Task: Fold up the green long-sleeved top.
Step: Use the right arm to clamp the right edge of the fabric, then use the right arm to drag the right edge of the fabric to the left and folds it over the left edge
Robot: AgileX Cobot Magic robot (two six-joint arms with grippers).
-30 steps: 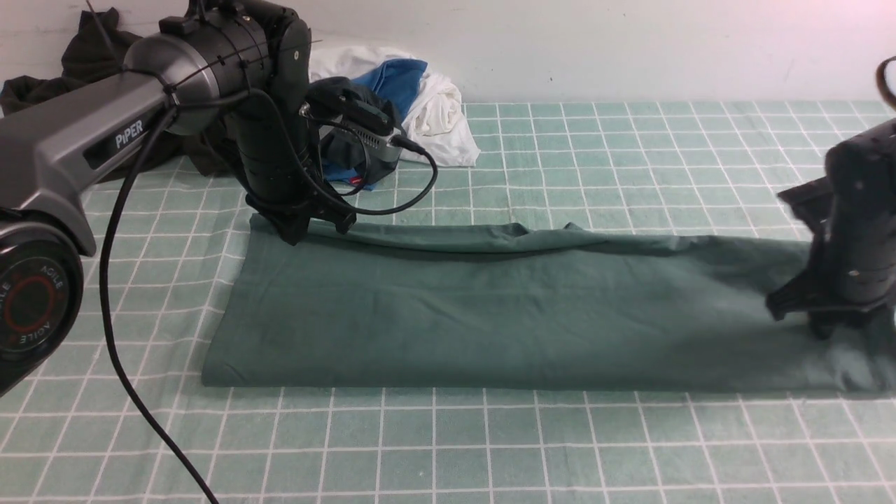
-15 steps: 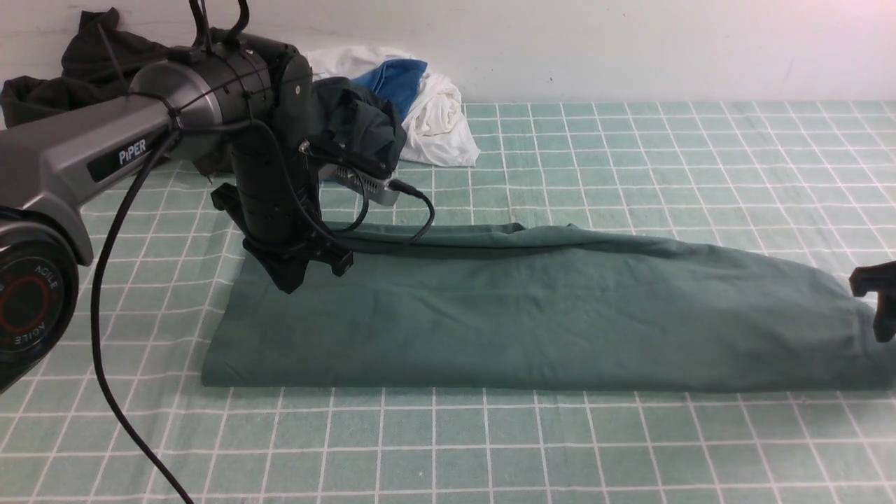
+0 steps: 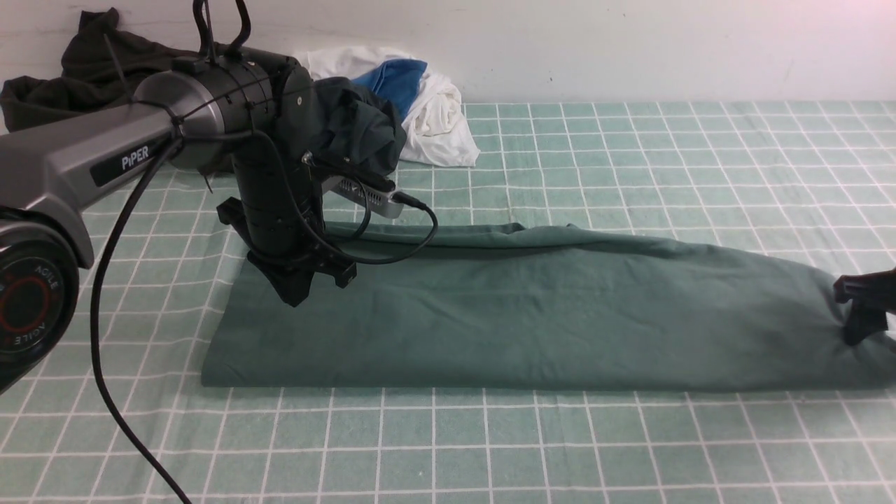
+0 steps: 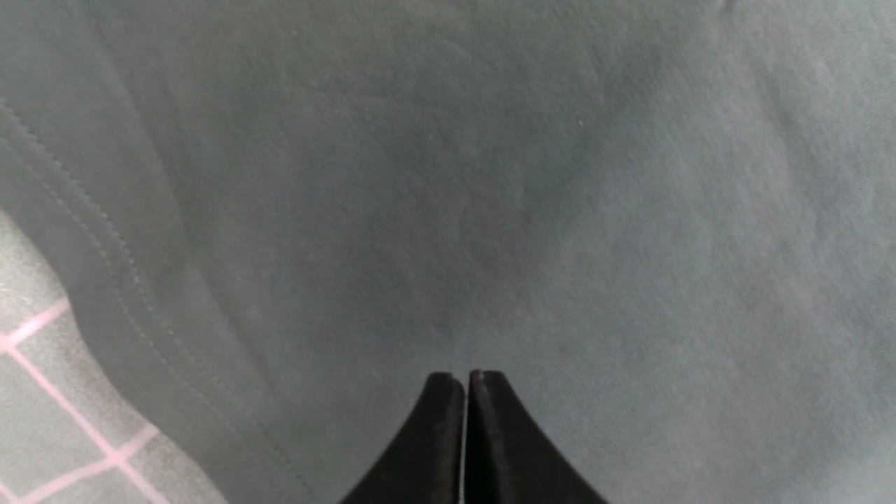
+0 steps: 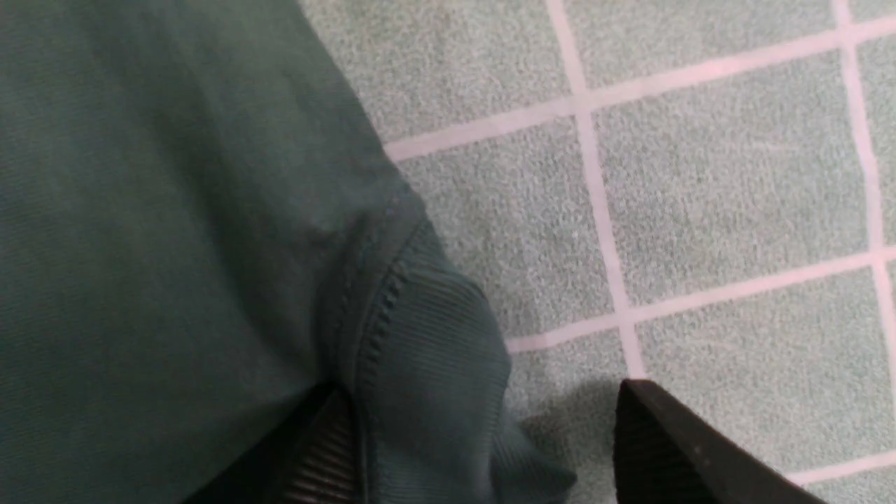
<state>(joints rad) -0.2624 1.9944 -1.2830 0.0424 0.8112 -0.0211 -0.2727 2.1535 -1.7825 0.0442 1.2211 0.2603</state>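
Observation:
The green long-sleeved top (image 3: pixel 532 315) lies folded into a long band across the checked table. My left gripper (image 3: pixel 294 295) points down over the band's left part, shut, with nothing between its fingers (image 4: pixel 465 381); plain green cloth (image 4: pixel 490 175) fills its view. My right gripper (image 3: pixel 862 315) shows only partly at the band's right end. In the right wrist view it (image 5: pixel 483 434) stands open, one finger on the cloth and the other over the bare table. A ribbed edge of the top (image 5: pixel 427 364) lies loose between them.
Against the back wall lie a blackish garment (image 3: pixel 84 63), a dark green garment (image 3: pixel 357 129) and white and blue clothes (image 3: pixel 427 98). The left arm's cable (image 3: pixel 105 350) hangs down over the near left of the checked cloth (image 3: pixel 490 448).
My left gripper has come off the top's far edge toward the near side. The right arm drew off to the right, its jaws opened, and the top's right end lies flatter.

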